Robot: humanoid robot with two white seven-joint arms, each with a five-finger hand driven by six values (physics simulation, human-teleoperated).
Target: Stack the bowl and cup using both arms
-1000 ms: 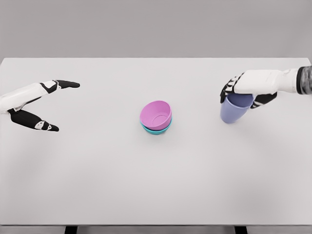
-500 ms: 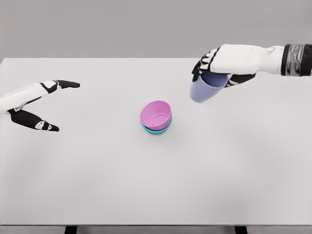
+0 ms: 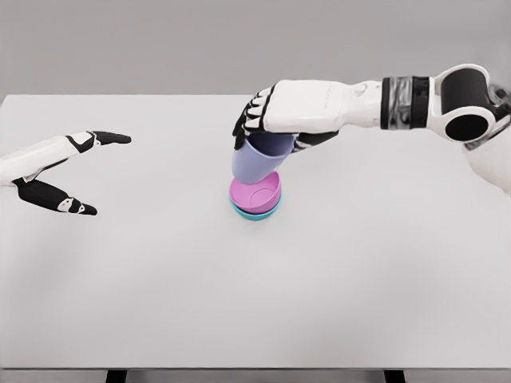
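Grey wall, white table (image 3: 160,303). My right hand (image 3: 275,120) grips the lavender cup (image 3: 254,163) by its rim at frame centre, over the pink bowl (image 3: 259,194) nested in a teal bowl (image 3: 257,213). It looks light, rigid and slick. Left hand (image 3: 60,171) rests released.

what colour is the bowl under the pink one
Teal; only its rim shows beneath the pink bowl in the head view: bottom bowl.

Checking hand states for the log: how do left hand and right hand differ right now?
The left hand is open, thumb and fingers spread, holding nothing; the right hand is shut on the lavender cup.
The left hand sits at the table's left edge; the right hand is over the pink bowl at the center.
Both are white with black fingers.
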